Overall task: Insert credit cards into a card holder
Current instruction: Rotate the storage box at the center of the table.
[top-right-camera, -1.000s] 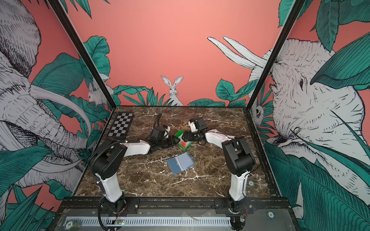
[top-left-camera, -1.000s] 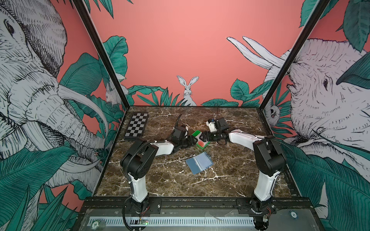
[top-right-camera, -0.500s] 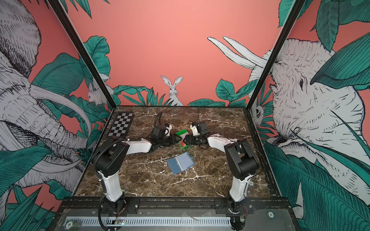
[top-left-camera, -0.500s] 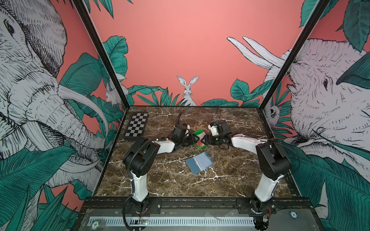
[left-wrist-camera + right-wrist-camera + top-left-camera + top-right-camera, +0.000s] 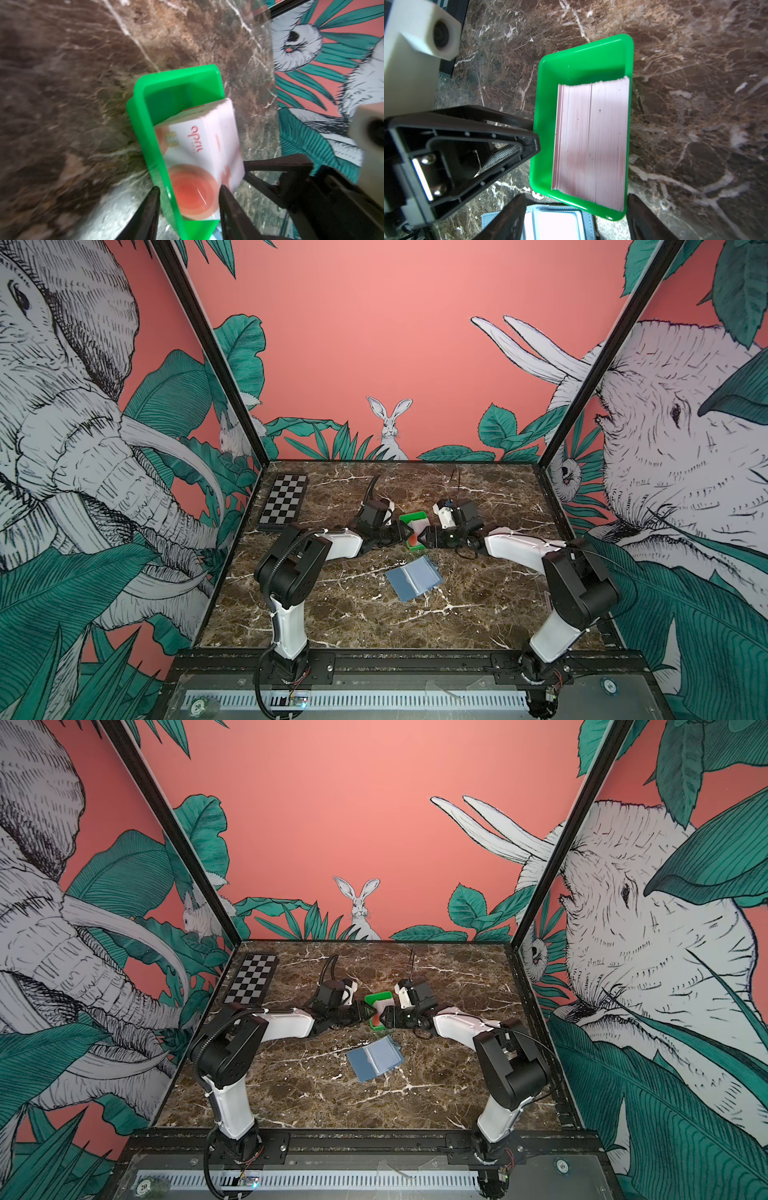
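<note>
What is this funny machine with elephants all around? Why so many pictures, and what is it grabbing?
It is a robot with a left arm and a right arm, each ending in a two-fingered claw. Two pictures look down from above; two come from cameras on the wrists. On the marble table are a green tray holding pink cards, an open blue card holder and a checkerboard. The left claw has a tray wall and cards between its fingers; the right claw has fingers flanking the tray. Whether they squeeze it, I cannot tell.

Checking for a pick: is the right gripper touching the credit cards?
Apart. Right wrist view: the right gripper straddles the green tray, fingers outside its wall; the credit cards stand inside.
</note>
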### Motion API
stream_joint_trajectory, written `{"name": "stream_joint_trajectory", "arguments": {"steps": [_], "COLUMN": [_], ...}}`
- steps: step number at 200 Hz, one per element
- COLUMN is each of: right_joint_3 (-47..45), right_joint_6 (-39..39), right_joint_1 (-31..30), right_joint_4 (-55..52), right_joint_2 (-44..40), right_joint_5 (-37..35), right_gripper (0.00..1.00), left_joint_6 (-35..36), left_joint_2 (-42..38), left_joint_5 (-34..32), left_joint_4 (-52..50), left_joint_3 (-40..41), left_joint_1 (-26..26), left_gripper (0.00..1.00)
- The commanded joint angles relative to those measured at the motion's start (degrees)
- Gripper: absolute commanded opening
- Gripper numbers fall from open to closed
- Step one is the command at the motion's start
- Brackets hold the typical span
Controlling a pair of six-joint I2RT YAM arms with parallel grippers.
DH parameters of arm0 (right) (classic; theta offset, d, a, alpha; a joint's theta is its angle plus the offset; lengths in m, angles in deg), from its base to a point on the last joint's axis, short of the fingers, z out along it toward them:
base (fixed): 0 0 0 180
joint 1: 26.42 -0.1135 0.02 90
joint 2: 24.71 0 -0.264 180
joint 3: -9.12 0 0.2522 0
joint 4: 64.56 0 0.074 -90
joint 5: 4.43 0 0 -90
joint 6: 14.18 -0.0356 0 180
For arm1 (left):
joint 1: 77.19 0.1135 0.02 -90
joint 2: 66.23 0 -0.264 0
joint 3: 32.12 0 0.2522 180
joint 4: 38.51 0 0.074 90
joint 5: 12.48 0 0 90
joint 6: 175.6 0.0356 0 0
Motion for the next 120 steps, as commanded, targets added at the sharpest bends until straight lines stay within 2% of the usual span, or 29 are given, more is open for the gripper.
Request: {"name": "stream_joint_trajectory", "arguments": {"steps": [1, 35, 120], "right_joint_3": [0.4, 2.1, 11.7], "right_joint_6": [-0.1, 0.7, 3.4], "right_joint_1": [-0.9, -1.1, -1.5], "right_joint_4": [-1.3, -4.0, -8.6], "right_joint_2": [-2.4, -2.4, 5.2], "right_joint_5": [-5.4, -9.3, -10.4], "right_gripper": [0.75, 0.81, 0.84], "left_joint_6": [2.6, 2.9, 1.9], "left_joint_2": [-4.8, -6.6, -7.3], "left_joint_5": [-2.6, -2.9, -0.3], "left_joint_4": [-5.2, -6.0, -2.3], "left_joint_3": [0.9, 2.3, 3.4], "left_joint_1": [0.3, 0.4, 0.5], "left_gripper": [0.48, 0.48, 0.42]}}
